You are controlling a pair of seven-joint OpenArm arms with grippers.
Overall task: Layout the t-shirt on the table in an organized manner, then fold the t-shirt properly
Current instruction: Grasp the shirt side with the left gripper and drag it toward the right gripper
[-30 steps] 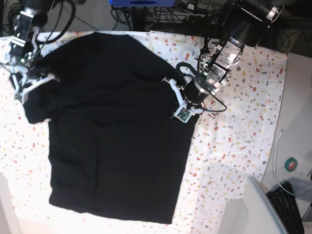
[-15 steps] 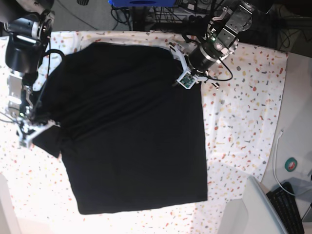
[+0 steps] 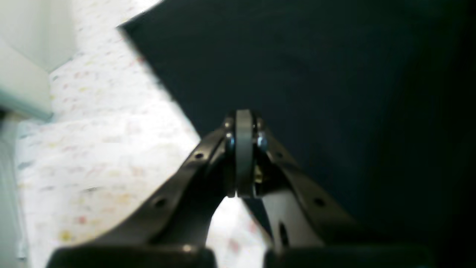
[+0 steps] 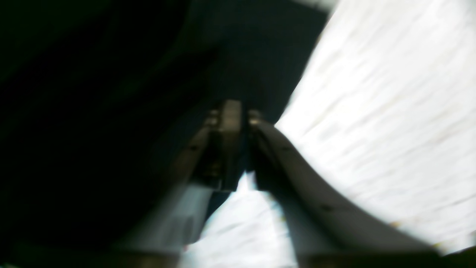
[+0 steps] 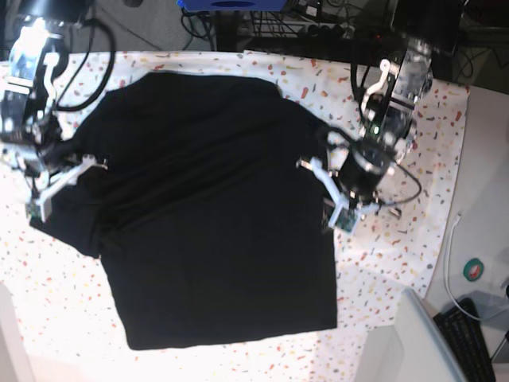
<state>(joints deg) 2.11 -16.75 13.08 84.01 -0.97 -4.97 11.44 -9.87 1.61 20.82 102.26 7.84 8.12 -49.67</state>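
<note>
The black t-shirt [image 5: 215, 207] lies spread over the speckled table [image 5: 398, 263], hem toward the near edge. My left gripper [image 5: 324, 191] sits at the shirt's right edge. In the left wrist view its jaws [image 3: 243, 149] are pressed together, with none of the dark t-shirt [image 3: 316, 74] caught between the pads, above the table [image 3: 104, 141]. My right gripper [image 5: 56, 187] is at the left sleeve. In the blurred right wrist view its jaws [image 4: 241, 141] stand close together at the edge of the t-shirt [image 4: 93, 93], above the table [image 4: 390, 111]. Whether they still pinch cloth is unclear.
A plain grey surface [image 5: 485, 159] runs along the table's right side, with a white cable [image 5: 452, 255], a green tape roll [image 5: 475, 269] and a keyboard [image 5: 469, 338]. A pale box corner [image 5: 406, 342] stands at the near right. Cables and a blue object [image 5: 231, 4] lie behind the far edge.
A second ago the shirt lay skewed; both grippers dragged it flatter and squarer. Since then, my left gripper came from the far right shoulder toward the near side. The right gripper rose slightly.
</note>
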